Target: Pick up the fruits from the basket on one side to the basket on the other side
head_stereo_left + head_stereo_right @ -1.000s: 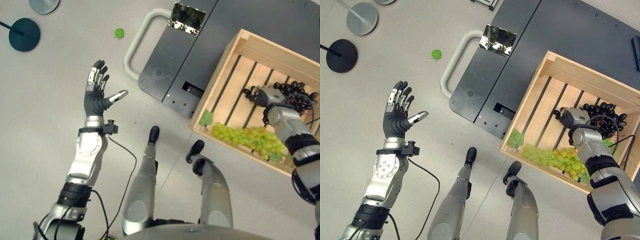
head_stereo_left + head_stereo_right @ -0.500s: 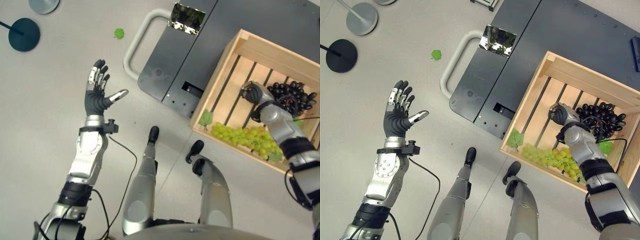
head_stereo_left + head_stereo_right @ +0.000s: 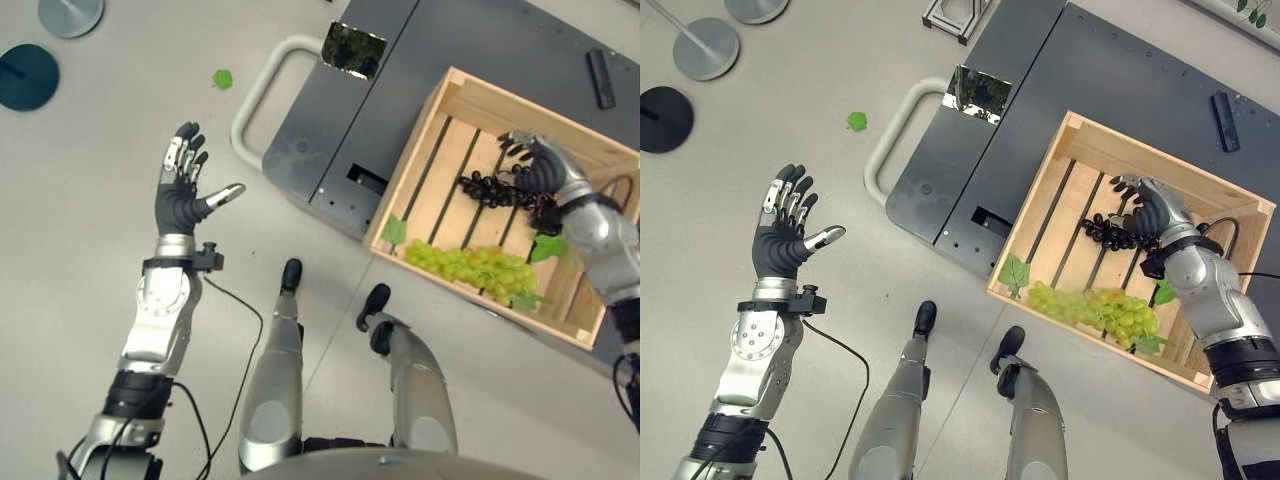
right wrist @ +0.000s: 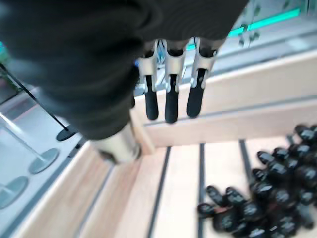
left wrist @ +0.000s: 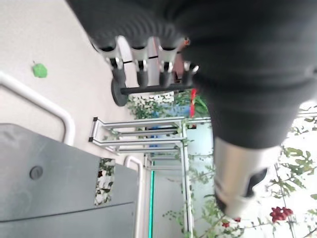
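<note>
Left eye view: right hand (image 3: 540, 168) hovers fingers spread over the dark grapes (image 3: 495, 188) in the wooden crate (image 3: 432, 160); green grapes (image 3: 470, 266) lie nearer the robot from it. Left hand (image 3: 182, 196) is raised open over the floor, well apart.

Right eye view: same layout; the hand grips nothing.

Right wrist view: fingers (image 4: 171, 103) straight, the dark bunch below the palm.

Judgement: the bunch is soft, loose and easily bruised; berries may drop. Best cupped from beneath or taken near the stem.
</note>
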Tool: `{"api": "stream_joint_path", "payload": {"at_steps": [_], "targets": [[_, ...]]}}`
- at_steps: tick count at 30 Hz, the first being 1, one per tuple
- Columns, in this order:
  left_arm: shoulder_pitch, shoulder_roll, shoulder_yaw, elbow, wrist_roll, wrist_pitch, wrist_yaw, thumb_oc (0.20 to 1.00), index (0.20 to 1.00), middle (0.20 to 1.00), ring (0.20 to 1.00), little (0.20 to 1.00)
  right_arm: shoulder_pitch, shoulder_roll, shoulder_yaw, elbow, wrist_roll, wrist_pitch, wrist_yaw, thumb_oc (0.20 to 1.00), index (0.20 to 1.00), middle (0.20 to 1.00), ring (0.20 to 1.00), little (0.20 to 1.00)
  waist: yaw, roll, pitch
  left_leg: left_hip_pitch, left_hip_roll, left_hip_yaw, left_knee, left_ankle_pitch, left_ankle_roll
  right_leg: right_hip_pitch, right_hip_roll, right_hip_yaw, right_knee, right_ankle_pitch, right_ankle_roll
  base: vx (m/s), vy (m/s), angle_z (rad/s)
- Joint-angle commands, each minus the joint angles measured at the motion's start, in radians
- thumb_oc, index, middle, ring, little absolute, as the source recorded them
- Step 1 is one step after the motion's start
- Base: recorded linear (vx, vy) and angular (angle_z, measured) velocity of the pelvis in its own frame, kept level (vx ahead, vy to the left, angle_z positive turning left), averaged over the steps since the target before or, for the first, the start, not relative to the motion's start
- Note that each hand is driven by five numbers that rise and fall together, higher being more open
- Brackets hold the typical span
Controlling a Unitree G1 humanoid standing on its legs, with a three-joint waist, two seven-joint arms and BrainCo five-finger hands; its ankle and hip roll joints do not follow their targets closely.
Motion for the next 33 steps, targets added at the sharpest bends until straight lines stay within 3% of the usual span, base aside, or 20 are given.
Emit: {"api": "stream_joint_path", "payload": {"at_steps": [1, 5, 11, 15, 23, 33], "targets": [[0.018, 0.005, 0.053, -0.105, -0.001, -0.056, 0.016, 1.000, 1.000, 1.000, 1.000, 1.000, -0.070, -0.041, 0.040, 0.017, -0.117, 0.023, -0.031, 1.000, 1.000, 1.000, 1.000, 1.000, -0.019, -0.024, -0.012, 0.023, -0.036, 0.037, 0.008, -0.033, 0.030, 0.066, 0.017, 0.029, -0.040, -0.066, 0.058, 0.00, 0.060, -0.15], [0.018, 0.016, 0.058, -0.108, -0.002, -0.060, 0.022, 1.000, 1.000, 1.000, 1.000, 1.000, -0.101, -0.047, 0.071, 0.075, -0.134, 0.031, -0.044, 1.000, 1.000, 1.000, 1.000, 1.000, -0.021, -0.031, -0.002, 0.006, -0.036, 0.051, 0.042, -0.049, 0.033, 0.051, 0.019, 0.050, -0.041, -0.058, 0.061, 0.00, 0.040, -0.23], [0.036, 0.022, 0.076, -0.127, -0.015, -0.063, 0.051, 1.000, 1.000, 1.000, 1.000, 1.000, -0.187, -0.086, 0.138, 0.149, -0.134, 0.054, -0.064, 1.000, 1.000, 1.000, 1.000, 1.000, -0.031, -0.030, -0.002, -0.119, -0.044, 0.092, 0.167, -0.101, 0.039, -0.060, 0.019, 0.092, 0.002, -0.056, 0.064, 0.00, 0.051, -0.18], [0.053, 0.031, 0.094, -0.158, 0.004, -0.060, 0.065, 1.000, 1.000, 1.000, 1.000, 1.000, -0.237, -0.132, 0.166, 0.143, -0.141, 0.061, -0.055, 1.000, 1.000, 1.000, 1.000, 1.000, -0.038, -0.027, -0.002, -0.273, -0.035, 0.118, 0.275, -0.134, 0.047, -0.218, 0.017, 0.117, 0.094, -0.064, 0.063, -0.01, 0.049, -0.22], [0.039, 0.049, 0.103, -0.202, 0.027, -0.062, 0.084, 1.000, 1.000, 1.000, 1.000, 1.000, -0.265, -0.176, 0.195, 0.134, -0.164, 0.064, -0.032, 1.000, 1.000, 1.000, 1.000, 1.000, -0.042, -0.024, -0.002, -0.386, -0.037, 0.115, 0.305, -0.135, 0.051, -0.333, 0.012, 0.114, 0.141, -0.076, 0.063, 0.00, -0.009, -0.06], [0.041, 0.065, 0.092, -0.225, 0.033, -0.067, 0.108, 1.000, 1.000, 1.000, 1.000, 1.000, -0.361, -0.187, 0.237, 0.242, -0.123, 0.083, -0.079, 1.000, 1.000, 1.000, 1.000, 1.000, -0.038, -0.003, -0.002, -0.474, -0.047, 0.110, 0.336, -0.142, 0.054, -0.424, 0.005, 0.118, 0.179, -0.084, 0.058, 0.01, -0.014, 0.01]]}}
